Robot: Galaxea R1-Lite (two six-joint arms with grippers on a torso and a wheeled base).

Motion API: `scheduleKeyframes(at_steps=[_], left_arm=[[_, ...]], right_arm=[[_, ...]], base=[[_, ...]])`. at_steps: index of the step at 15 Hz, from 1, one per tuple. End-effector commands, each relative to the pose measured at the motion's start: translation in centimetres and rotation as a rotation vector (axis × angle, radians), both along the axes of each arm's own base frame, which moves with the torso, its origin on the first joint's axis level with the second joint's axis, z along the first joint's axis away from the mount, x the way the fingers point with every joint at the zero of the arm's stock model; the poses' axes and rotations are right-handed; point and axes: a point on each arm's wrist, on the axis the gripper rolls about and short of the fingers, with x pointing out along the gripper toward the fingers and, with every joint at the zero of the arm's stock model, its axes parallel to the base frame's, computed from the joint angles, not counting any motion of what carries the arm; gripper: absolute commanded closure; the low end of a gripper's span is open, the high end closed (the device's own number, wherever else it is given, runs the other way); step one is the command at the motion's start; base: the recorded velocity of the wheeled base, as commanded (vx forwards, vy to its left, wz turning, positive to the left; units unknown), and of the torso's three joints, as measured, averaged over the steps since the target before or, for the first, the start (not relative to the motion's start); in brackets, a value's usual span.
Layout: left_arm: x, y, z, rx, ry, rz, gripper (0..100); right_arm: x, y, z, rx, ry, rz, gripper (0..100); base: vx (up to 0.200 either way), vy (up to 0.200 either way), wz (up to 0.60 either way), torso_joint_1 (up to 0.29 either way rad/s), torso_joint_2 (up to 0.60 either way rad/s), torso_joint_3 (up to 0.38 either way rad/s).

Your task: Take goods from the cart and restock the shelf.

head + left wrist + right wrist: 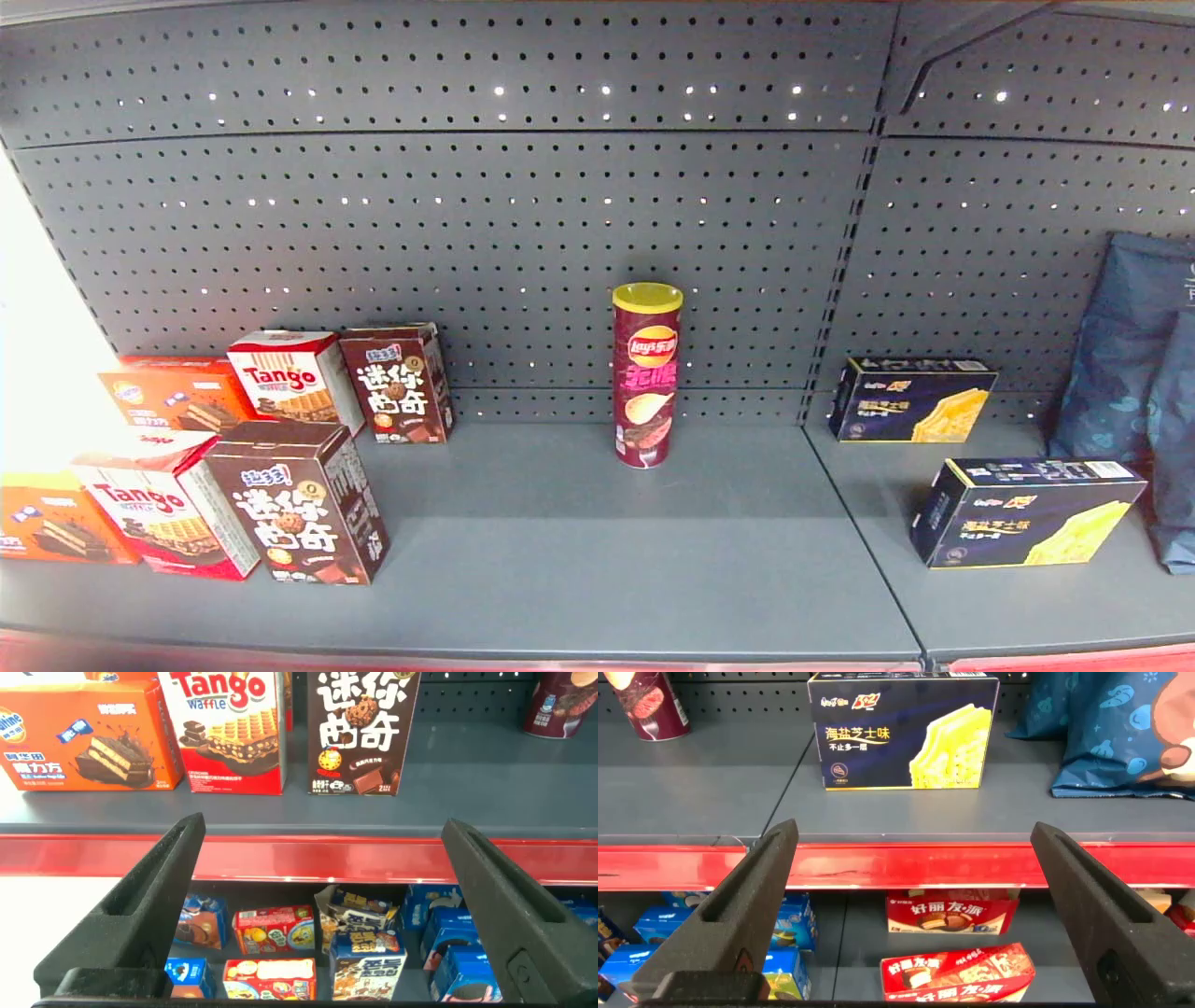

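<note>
I am looking at the grey shelf (579,551) in front of me. At its right end, dark blue bags (1120,345) are standing, and two dark boxes (1027,511) are lying just beside them. At the left end, six snack boxes (297,499) are standing in two rows. A chips can (646,373) is standing upright in the middle, near the back panel. The left end effector (324,835) and the right end effector (915,833) are hovering before the red edge (374,859) of the shelf, both spread wide and holding nothing.
</note>
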Motion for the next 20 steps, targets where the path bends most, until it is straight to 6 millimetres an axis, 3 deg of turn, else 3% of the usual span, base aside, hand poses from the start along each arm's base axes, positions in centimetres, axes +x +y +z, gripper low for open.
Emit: scheduleKeyframes(at_steps=[1,17,20], left_arm=[[0.00,0.00,0.01,0.000,-0.001,0.001,0],[0.00,-0.01,-0.01,0.001,0.000,-0.002,0],[0.00,-0.01,-0.01,0.001,0.000,-0.004,0]], right_arm=[[0.00,0.00,0.00,0.000,0.000,0.001,0],[0.00,0.00,0.00,-0.003,0.000,0.001,0],[0.00,0.00,-0.02,-0.003,0.001,0.000,0]], base=[[0.000,0.000,0.00,0.000,0.00,0.000],[0.000,0.000,0.00,0.000,0.00,0.000],[0.000,0.000,0.60,-0.001,0.00,0.002]])
